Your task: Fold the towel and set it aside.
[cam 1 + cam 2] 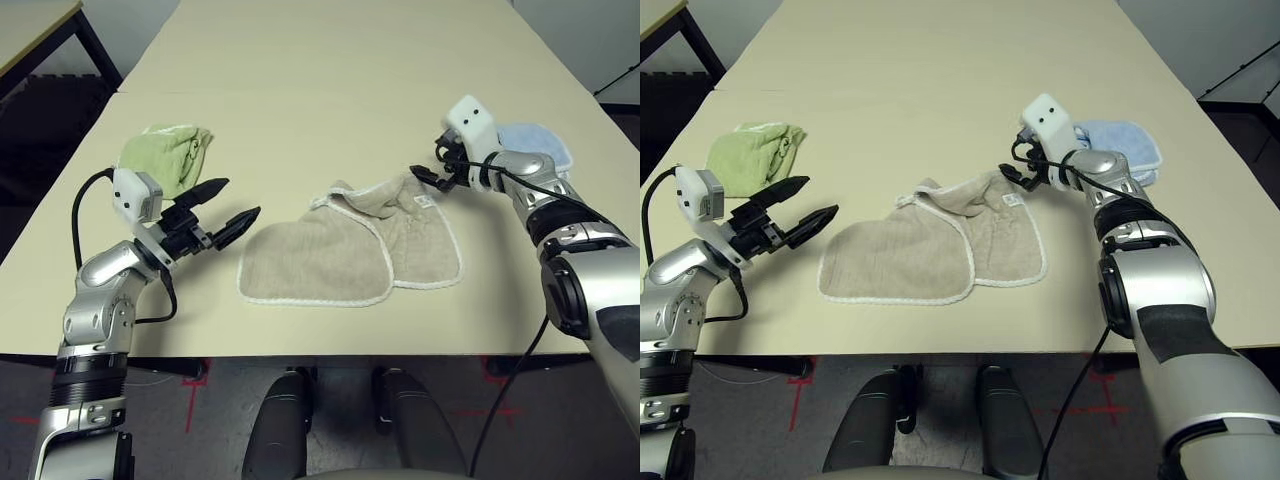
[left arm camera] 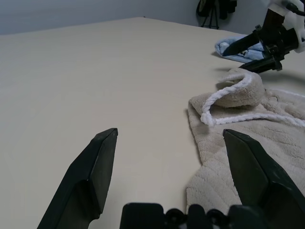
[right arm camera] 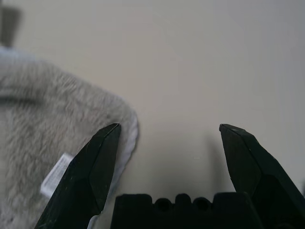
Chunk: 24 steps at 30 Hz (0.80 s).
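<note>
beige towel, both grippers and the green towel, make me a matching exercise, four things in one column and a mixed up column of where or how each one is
Column one
1. beige towel
2. green towel
3. left gripper
4. right gripper

Column two
A. beside the beige towel's corner with the white label
B. unevenly folded, in front of the robot between its two arms
C. open, in front of the green towel on the robot's side of it
D. on the table's left part, beyond the left gripper

Right pairs: 1-B, 2-D, 3-C, 4-A
</note>
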{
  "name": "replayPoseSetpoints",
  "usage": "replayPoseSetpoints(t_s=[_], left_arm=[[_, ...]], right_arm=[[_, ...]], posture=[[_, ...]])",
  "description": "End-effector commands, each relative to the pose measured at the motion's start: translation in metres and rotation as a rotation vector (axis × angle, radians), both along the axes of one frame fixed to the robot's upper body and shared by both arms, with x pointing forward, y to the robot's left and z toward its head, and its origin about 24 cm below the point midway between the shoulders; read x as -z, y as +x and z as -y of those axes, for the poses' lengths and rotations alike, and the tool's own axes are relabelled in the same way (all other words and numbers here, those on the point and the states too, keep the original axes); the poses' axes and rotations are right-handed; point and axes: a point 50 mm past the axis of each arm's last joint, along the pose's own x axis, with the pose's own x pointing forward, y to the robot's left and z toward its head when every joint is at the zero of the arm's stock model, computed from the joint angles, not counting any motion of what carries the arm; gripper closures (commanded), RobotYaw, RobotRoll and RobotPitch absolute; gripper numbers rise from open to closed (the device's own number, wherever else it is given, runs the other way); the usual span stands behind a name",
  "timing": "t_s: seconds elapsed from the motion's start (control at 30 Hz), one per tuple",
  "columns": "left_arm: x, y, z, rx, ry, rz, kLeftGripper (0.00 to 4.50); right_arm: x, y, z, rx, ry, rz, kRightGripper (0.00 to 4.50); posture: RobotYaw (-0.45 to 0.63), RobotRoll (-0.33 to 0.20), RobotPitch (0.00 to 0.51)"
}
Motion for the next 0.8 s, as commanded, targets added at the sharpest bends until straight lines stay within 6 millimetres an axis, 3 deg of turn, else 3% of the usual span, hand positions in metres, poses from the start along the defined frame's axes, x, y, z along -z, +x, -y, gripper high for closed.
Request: replayPoseSetpoints(t_s=[0.03,0.2,0.47,0.8], left_arm=[[0.006,0.002,0.004,0.015,0.011,-0.032,0.03],[0.005,0.006,0.007,0.025,0.008,-0.031,0.03],[0.005,0.008,0.009,0.028,0.001,-0.026,0.03],[0.007,0.004,0.011,0.019,-0.008,-0.025,0.03]], right_arm=[[0.008,-0.005,0.003,-0.041,-0.020,-0.046,0.00],[0.004,-0.005,0.006,-0.043,-0.003,-0.044,0.00],[-0.015,0.005,-0.007,0.040,0.254,0.000,0.00],[-0.019,0.015,-0.034,0.073,0.125,0.058,0.00]], posture=[[0.03,0.000,0.185],[0.02,0.000,0.184],[0.03,0.000,0.186],[0.06,0.000,0.204]])
